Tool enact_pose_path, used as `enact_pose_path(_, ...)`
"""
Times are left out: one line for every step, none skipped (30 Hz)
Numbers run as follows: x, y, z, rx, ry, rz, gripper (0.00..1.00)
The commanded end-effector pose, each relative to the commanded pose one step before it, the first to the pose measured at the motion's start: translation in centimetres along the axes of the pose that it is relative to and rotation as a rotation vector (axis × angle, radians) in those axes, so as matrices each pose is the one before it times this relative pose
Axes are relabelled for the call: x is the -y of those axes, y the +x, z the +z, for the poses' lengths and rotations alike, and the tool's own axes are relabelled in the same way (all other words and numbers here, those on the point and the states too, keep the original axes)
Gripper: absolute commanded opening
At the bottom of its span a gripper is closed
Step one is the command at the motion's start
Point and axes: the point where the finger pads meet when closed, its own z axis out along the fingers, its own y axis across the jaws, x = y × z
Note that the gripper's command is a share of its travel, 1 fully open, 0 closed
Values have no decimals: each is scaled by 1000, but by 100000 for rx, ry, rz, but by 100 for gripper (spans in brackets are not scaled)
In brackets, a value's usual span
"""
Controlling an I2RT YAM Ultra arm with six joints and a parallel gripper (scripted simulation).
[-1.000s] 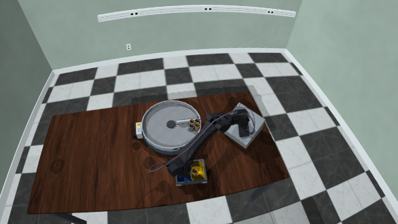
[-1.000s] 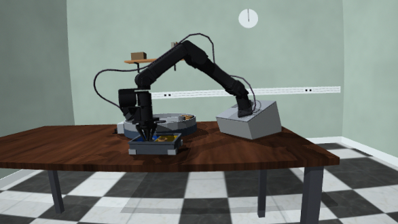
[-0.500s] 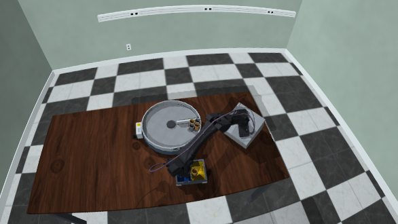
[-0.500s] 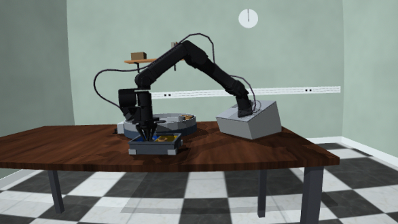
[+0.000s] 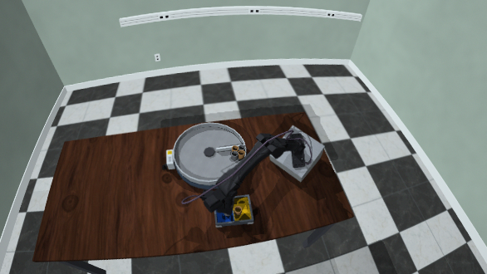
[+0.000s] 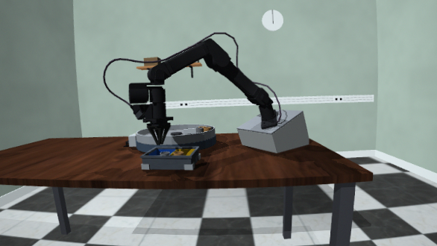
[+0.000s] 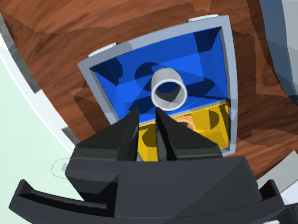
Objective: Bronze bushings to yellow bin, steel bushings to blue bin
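Observation:
A steel bushing [image 7: 168,95] stands in the blue bin [image 7: 143,79], just beyond my fingertips and free of them. My gripper [image 7: 147,113] hangs a little above the blue bin with its fingers slightly apart and nothing between them; it also shows in the side view [image 6: 159,140]. The yellow bin [image 5: 243,208] adjoins the blue bin [image 5: 223,217] in one grey tray and holds a bronze bushing [image 5: 238,212]. A cluster of bushings [image 5: 238,151], mostly bronze, sits on the grey turntable [image 5: 208,154] near its right rim.
The arm's grey base block [image 5: 297,154] stands at the right of the table. A small white box [image 5: 169,157] sits against the turntable's left rim. The tray [image 6: 171,156] lies near the table's front edge.

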Motion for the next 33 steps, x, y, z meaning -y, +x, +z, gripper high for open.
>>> enact_pose_path(157,-714,-3693,1901,-966,401,15)
enact_pose_path(-1,6,-387,-28,-22,8,15)
enact_pose_path(-1,6,-348,-25,-20,12,15)
enact_pose_path(-1,5,-304,-22,-17,14,15)
enact_pose_path(-1,5,-265,-20,-15,12,15)
enact_pose_path(-1,4,-225,-17,-13,14,15)
enact_pose_path(0,4,-187,-14,-11,15,15)
enact_pose_path(-46,62,-144,-60,-39,-125,15)
enact_pose_path(-59,79,-110,-72,-47,-167,15)
enact_pose_path(-24,33,-80,-32,-21,-57,15)
enact_pose_path(2,-2,-53,-2,-2,26,15)
enact_pose_path(0,0,0,0,0,0,15)
enact_pose_path(0,0,0,0,0,0,15)
enact_pose_path(3,-3,-29,1,0,69,15)
enact_pose_path(1,-1,-11,0,0,3,15)
enact_pose_path(0,0,-2,0,0,0,15)
enact_pose_path(0,0,0,0,0,0,15)
enact_pose_path(0,0,0,0,0,0,15)
enact_pose_path(0,0,0,0,0,0,15)
enact_pose_path(0,0,0,0,0,0,15)
enact_pose_path(0,0,0,0,0,0,15)
enact_pose_path(0,0,0,0,0,0,15)
enact_pose_path(0,0,0,0,0,0,15)
enact_pose_path(0,0,0,0,0,0,15)
enact_pose_path(0,0,0,0,0,0,15)
enact_pose_path(0,0,0,0,0,0,15)
enact_pose_path(0,0,0,0,0,0,15)
enact_pose_path(0,0,0,0,0,0,15)
enact_pose_path(0,0,0,0,0,0,15)
enact_pose_path(0,0,0,0,0,0,15)
enact_pose_path(0,0,0,0,0,0,15)
enact_pose_path(0,0,0,0,0,0,15)
enact_pose_path(0,0,0,0,0,0,15)
